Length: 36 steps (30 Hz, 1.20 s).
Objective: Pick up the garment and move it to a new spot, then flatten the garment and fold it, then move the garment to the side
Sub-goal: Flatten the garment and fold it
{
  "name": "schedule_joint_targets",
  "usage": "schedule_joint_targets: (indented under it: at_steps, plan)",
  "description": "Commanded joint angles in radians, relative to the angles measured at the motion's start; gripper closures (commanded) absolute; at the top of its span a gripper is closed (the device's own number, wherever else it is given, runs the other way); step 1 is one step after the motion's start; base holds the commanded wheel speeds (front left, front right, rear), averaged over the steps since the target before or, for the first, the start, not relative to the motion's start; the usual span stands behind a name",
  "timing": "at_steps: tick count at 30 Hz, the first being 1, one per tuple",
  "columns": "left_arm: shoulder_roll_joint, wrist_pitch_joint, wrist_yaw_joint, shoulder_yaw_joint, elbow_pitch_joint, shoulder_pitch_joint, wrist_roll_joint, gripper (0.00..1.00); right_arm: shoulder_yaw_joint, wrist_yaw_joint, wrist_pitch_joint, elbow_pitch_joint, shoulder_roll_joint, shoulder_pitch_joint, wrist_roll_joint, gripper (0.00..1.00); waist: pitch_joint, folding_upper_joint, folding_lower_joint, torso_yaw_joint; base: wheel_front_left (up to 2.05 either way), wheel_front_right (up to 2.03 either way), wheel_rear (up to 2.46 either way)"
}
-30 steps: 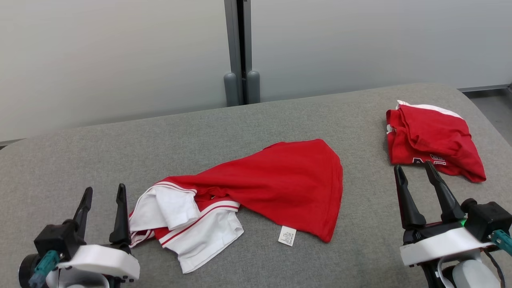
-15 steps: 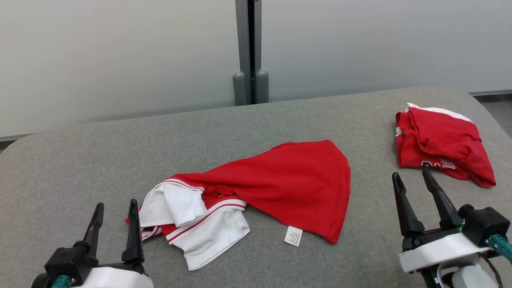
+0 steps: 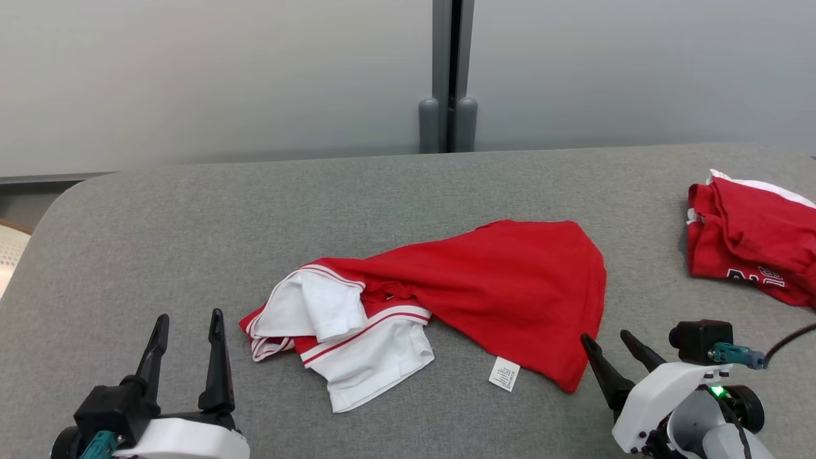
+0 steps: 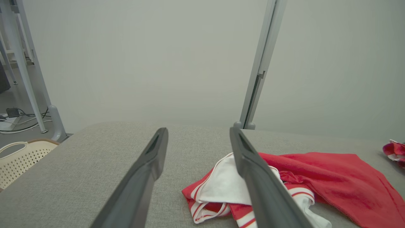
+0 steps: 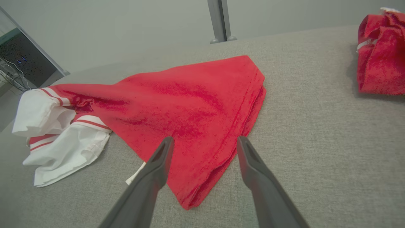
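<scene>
Head view shows the grey table (image 3: 191, 210) under both arms, with the crumpled red shirt (image 3: 497, 287) lying just ahead of my right gripper (image 3: 604, 336). Its jaws are wide and empty, pointing at the near corner (image 5: 190, 198). My left gripper (image 3: 191, 315), also spread, has the white sleeves (image 3: 319, 306) ahead to its right. I judge the pickup is still to come: lower and pinch that corner.

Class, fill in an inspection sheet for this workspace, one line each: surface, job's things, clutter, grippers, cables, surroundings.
Surface: grey fabric-covered table, rounded corners.
Job's things: crumpled red shirt with white striped sleeves, mid-table, unfolded; white label showing.
Clutter: bunched red garment with white lettering, at the table's right edge.
Grippers: left gripper open, left of the shirt; right gripper open, at the shirt's near corner.
Cables: black cable by the right wrist; loose cables on the floor.
Surroundings: pale wall, grey post; cream perforated basket left of the table.
</scene>
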Motion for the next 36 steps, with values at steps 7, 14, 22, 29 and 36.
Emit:
schedule_joint_targets:
  at_steps: [7, 14, 22, 29, 36]
  plan:
    - [-0.018, 0.006, -0.005, -0.029, 0.009, -0.053, 0.012, 0.0, -0.085, 0.0, 0.218, 0.119, 0.048, -0.053, -0.003, 0.0, 0.05, 0.0, 0.0, 0.095, 0.0, 0.0, 0.0]
    - [-0.036, 0.001, -0.008, -0.052, 0.032, -0.072, 0.014, 0.0, -0.155, 0.0, 0.362, 0.165, 0.088, -0.029, -0.049, 0.48, 0.075, 0.0, 0.0, 0.144, 0.0, 0.0, 0.0]
    - [-0.037, -0.006, -0.005, -0.048, 0.051, -0.081, 0.007, 0.0, -0.149, 0.0, 0.354, 0.066, 0.102, -0.023, -0.022, 1.0, 0.069, 0.0, 0.0, 0.112, 0.0, 0.0, 0.0]
    - [-0.019, -0.007, 0.005, -0.023, 0.052, -0.045, -0.012, 0.0, -0.137, 0.0, 0.443, -0.144, 0.046, -0.009, 0.194, 1.0, 0.05, 0.0, 0.0, 0.024, 0.0, 0.0, 0.0]
    - [-0.003, -0.001, 0.011, -0.013, 0.039, -0.03, -0.015, 0.0, -0.197, 0.0, 0.58, -0.307, -0.055, 0.044, 0.373, 1.0, 0.05, 0.0, 0.0, -0.018, 0.0, 0.0, 0.0]
